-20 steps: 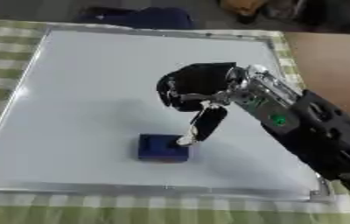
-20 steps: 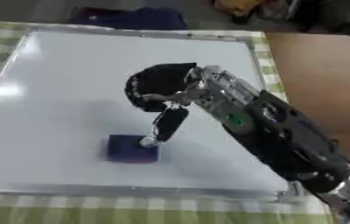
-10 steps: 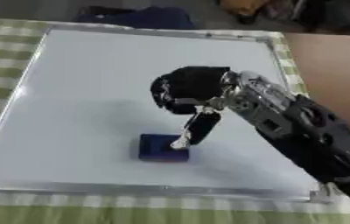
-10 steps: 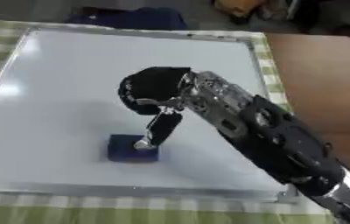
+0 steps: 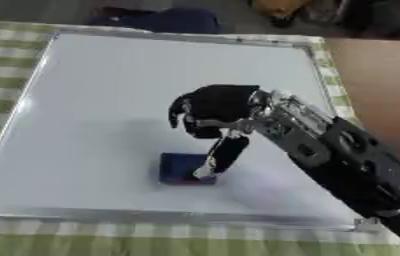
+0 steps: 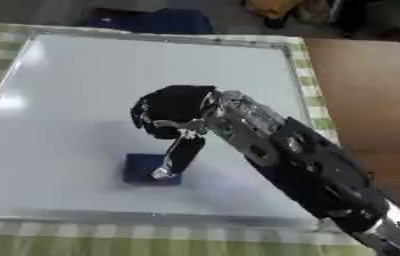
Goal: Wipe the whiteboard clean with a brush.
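Observation:
The whiteboard [image 5: 107,90] lies flat on a green checked cloth, and its surface looks white with no marks that I can make out. A small dark blue brush [image 5: 182,169] lies flat on the board's near middle. My right hand [image 5: 214,107] hovers just above and behind the brush, its arm coming in from the lower right. One straight digit [image 5: 225,155] reaches down above the brush's right end. The other fingers hang loosely bent over the board and hold nothing. My left hand shows in neither view.
The green checked cloth [image 5: 2,75] borders the board on all sides. Bare brown tabletop [image 6: 370,100] lies to the right. A dark blue bundle [image 5: 164,21] sits past the board's far edge. My right forearm [image 5: 352,170] covers the board's near right corner.
My right hand has shifted a little left and nearer over the brush, with its straight digit staying above the brush's right end. The brush has not moved.

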